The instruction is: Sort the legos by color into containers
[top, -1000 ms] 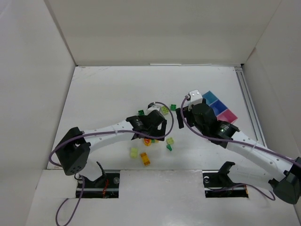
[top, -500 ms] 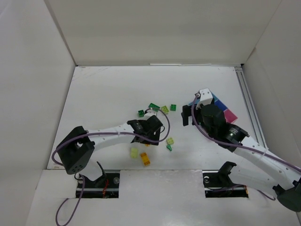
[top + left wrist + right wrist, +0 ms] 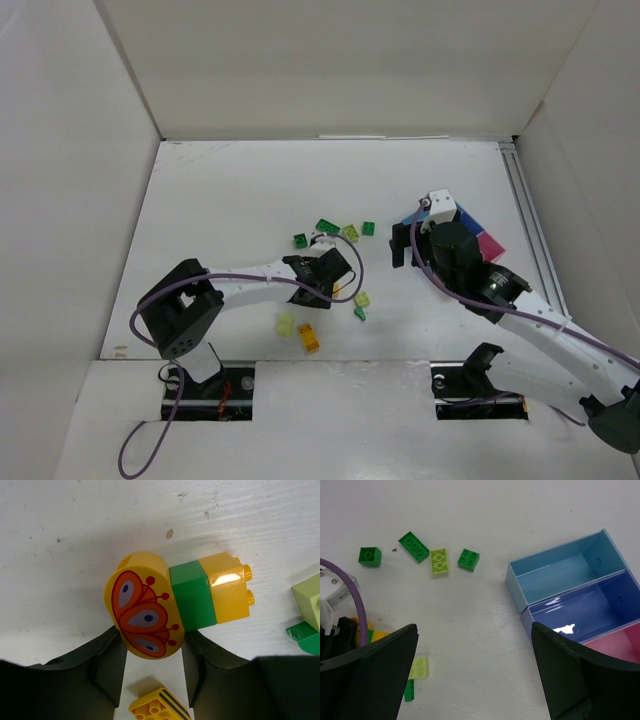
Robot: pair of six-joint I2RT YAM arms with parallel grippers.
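Note:
In the left wrist view my left gripper (image 3: 152,635) is shut on a yellow rounded lego with an orange butterfly print (image 3: 142,610). That piece is joined to a green brick (image 3: 192,597) and a yellow brick (image 3: 227,587), all lying on the white table. A yellow striped brick (image 3: 155,707) lies on the table beyond the fingers, seen through the gap between them. From above, the left gripper (image 3: 330,275) is low among the scattered legos. My right gripper (image 3: 475,627) hangs open and empty above the table, left of the containers: light blue (image 3: 565,572), darker blue (image 3: 585,610), pink (image 3: 615,645).
Loose legos lie around: dark green (image 3: 300,240), dark green (image 3: 327,226), lime (image 3: 350,233), dark green (image 3: 368,228), lime (image 3: 362,299), lime (image 3: 286,324), orange-yellow (image 3: 309,338). White walls enclose the table on three sides. A metal rail (image 3: 530,230) runs along the right edge.
My left gripper has closed onto the butterfly lego while the arm shifted a little. The right arm has drawn back to the right, toward the containers, still open.

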